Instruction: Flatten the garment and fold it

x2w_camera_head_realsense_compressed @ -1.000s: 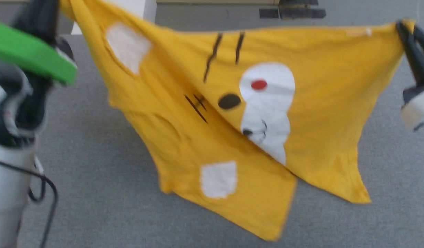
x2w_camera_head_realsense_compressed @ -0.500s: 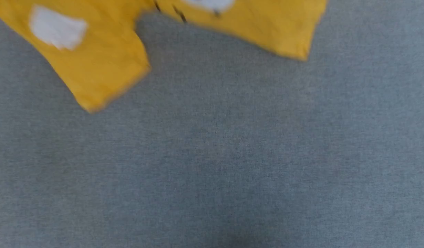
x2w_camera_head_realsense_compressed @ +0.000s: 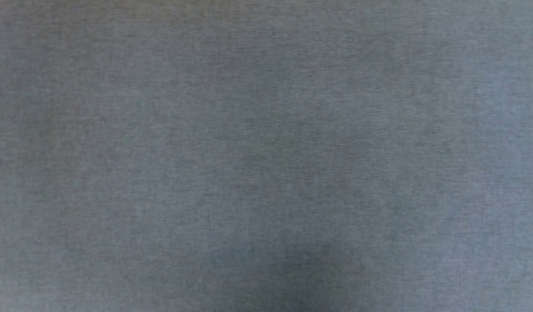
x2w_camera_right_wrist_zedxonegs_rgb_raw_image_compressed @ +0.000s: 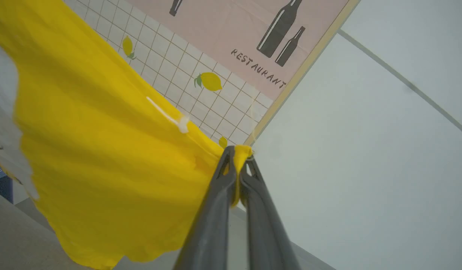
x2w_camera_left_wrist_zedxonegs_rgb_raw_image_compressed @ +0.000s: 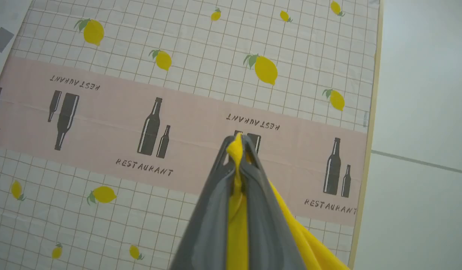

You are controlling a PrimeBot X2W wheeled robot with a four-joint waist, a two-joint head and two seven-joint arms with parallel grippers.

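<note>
Your left hand point(x2w_camera_left_wrist_zedxonegs_rgb_raw_image_compressed: 238, 144) is clamped shut on a bunched fold of the yellow-orange cotton T-shirt point(x2w_camera_left_wrist_zedxonegs_rgb_raw_image_compressed: 236, 225). The fabric runs up between both dark fingers and pokes out at their tips, with more spilling toward 5 o'clock in the left wrist view. Behind it is a white checked cloth point(x2w_camera_left_wrist_zedxonegs_rgb_raw_image_compressed: 178, 45) printed with lemons and a pink band of dark bottles, with pale tiles point(x2w_camera_left_wrist_zedxonegs_rgb_raw_image_compressed: 422, 93) at 3 o'clock. Your right hand point(x2w_camera_right_wrist_zedxonegs_rgb_raw_image_compressed: 238, 155) pinches a corner of the same shirt, which hangs spread toward 9 o'clock, with a white patch point(x2w_camera_right_wrist_zedxonegs_rgb_raw_image_compressed: 2, 93) at its far edge. The head view gives a blurred grey woven expanse point(x2w_camera_head_realsense_compressed: 266, 156), perhaps the surface.
</note>
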